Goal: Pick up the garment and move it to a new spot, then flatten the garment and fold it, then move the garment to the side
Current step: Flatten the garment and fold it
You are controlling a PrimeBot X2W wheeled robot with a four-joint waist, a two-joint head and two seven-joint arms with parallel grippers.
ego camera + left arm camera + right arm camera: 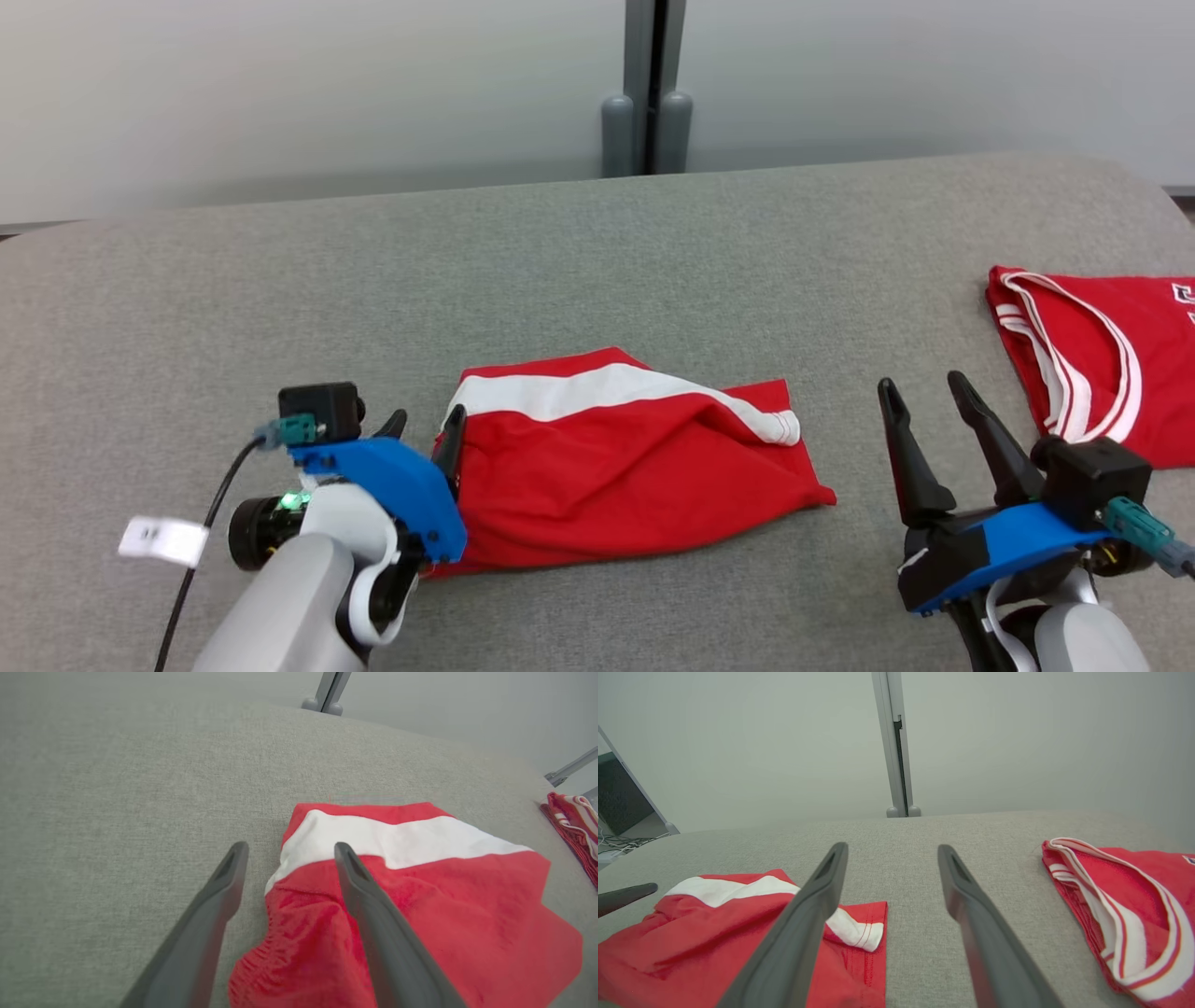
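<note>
Garment (635, 467) partly under left pincer (427, 417), perhaps in contact.

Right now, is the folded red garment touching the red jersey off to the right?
Apart. The head view shows bare grey surface between the folded garment and the jersey.

L gripper (427, 418) jaws apart, R gripper (921, 383) likewise

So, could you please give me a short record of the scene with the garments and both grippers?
surface: grey fabric
folded garment: red, white band, at centre
second garment: red, white trim, at right edge
left gripper: open, at folded garment's left end, holding nothing
right gripper: open, over bare surface between the garments
</note>
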